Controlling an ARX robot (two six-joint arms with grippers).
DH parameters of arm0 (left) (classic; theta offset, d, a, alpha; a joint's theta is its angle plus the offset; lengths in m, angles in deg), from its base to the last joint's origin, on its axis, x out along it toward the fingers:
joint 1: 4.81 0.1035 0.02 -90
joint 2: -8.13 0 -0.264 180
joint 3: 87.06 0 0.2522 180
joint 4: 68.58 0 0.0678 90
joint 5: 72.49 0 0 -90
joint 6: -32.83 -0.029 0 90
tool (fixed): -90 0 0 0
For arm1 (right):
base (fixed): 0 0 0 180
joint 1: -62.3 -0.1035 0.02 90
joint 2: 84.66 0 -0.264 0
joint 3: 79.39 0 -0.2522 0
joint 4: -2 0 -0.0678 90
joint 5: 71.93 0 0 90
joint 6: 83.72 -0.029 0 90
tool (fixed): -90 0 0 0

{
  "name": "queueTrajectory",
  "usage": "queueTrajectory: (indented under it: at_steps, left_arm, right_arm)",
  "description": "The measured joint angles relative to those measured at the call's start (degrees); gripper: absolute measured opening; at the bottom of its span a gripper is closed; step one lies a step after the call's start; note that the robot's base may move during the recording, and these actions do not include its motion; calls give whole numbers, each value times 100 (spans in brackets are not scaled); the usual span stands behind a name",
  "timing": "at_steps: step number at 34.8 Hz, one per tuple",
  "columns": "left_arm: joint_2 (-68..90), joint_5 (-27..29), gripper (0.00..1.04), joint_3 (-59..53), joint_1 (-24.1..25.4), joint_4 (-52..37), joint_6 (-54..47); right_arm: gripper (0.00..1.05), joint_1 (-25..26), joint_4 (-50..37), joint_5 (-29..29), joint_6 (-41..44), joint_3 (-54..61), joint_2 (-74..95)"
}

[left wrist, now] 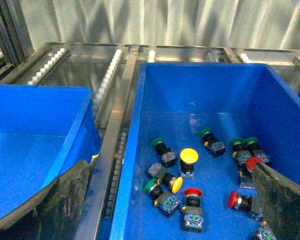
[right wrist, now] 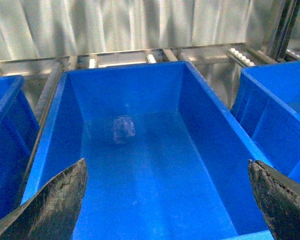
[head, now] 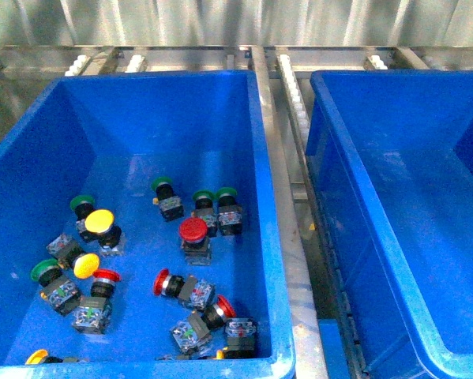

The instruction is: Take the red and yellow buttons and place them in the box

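Observation:
Several red and yellow buttons lie loose in the left blue tote (head: 265, 197), among them a yellow one (head: 99, 221) and a red one (head: 193, 230). My left gripper (left wrist: 170, 205) hangs open above this tote, with a yellow button (left wrist: 189, 155) and a red button (left wrist: 193, 192) on the floor between its fingers (left wrist: 54, 200). The box (head: 426, 158) on the right holds nothing. Over that box (right wrist: 139, 90) my right gripper (right wrist: 167, 205) stands open and holds nothing. Neither gripper shows in the front view.
Green-capped buttons (head: 82, 205) lie mixed among the others. A metal roller rail (head: 291, 158) runs between the two totes, and a corrugated metal wall (head: 220, 20) closes the back. Another blue tote (left wrist: 39, 130) stands beyond the left rail.

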Motion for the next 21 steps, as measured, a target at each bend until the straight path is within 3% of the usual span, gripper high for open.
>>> queueTrajectory:
  at_steps: [2, 4, 10, 14, 21]
  left_arm:
    - [57, 72, 97, 24, -13, 74, 37]
    - [973, 358, 97, 511, 72, 1086, 487]
    - [3884, -221, 97, 1117, 804, -649, 245]
    - [4795, -498, 97, 1300, 835, -1207, -118]
    - [6161, -1176, 97, 1803, 597, -1432, -317]
  right_arm:
    - [98, 0, 0, 0, 0, 0, 0]
    - [98, 0, 0, 4, 0, 0, 2]
    - [98, 0, 0, 0, 0, 0, 0]
    - [98, 0, 0, 0, 0, 0, 0]
    - [98, 0, 0, -2, 0, 0, 0]
